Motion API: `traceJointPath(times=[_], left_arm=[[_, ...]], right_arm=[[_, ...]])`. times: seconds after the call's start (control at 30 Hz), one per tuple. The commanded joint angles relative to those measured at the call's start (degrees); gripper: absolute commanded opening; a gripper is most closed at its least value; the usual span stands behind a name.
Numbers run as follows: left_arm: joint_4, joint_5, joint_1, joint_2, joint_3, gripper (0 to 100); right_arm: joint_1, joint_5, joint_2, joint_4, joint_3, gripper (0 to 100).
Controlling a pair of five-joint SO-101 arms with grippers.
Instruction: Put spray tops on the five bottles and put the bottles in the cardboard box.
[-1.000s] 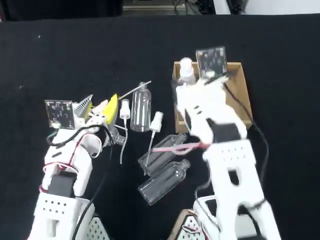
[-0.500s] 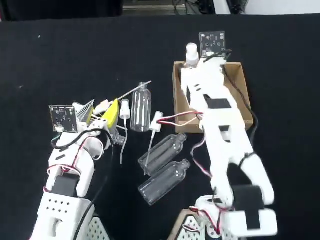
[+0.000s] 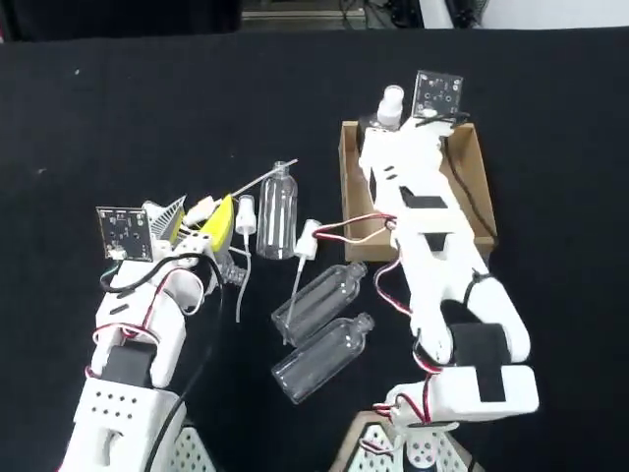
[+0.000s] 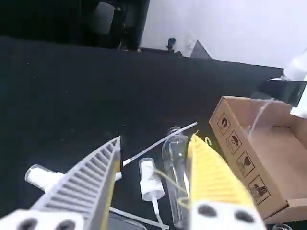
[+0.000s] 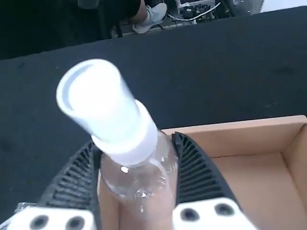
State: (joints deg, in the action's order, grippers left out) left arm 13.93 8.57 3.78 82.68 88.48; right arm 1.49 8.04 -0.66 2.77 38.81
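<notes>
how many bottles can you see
5 bottles: one in the right gripper at the box rim, one between loose spray tops, two lying mid-table; another is partly hidden.

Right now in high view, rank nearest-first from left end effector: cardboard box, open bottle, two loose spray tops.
1. Near spray top, beside left end effector.
2. Open bottle, just past it.
3. Far spray top, mid-table.
4. Cardboard box, farthest.
</notes>
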Motion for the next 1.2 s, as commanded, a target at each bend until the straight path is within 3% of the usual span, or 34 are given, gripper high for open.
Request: traceJointPath(times=[0.0,0.4,0.63,1.17], left_arm=[[-1.5,0.4,-0.1,0.3,-0.2,22],[-1.6,0.4,-0.1,0.6,0.3,22],[-1.6,0.4,-0.2,0.6,0.5,22],[-1.6,0.3,-0.2,0.6,0.5,22]], right_arm=[[-0.5,0.6,0.0,2.3,-4.2,1.1],[1.5,0.5,-1.4,2.5,-4.4,1.1],[1.2,0.5,-5.1,10.7,-3.6,1.1],[2.6,0.5,-5.6,10.8,-2.7,1.5]])
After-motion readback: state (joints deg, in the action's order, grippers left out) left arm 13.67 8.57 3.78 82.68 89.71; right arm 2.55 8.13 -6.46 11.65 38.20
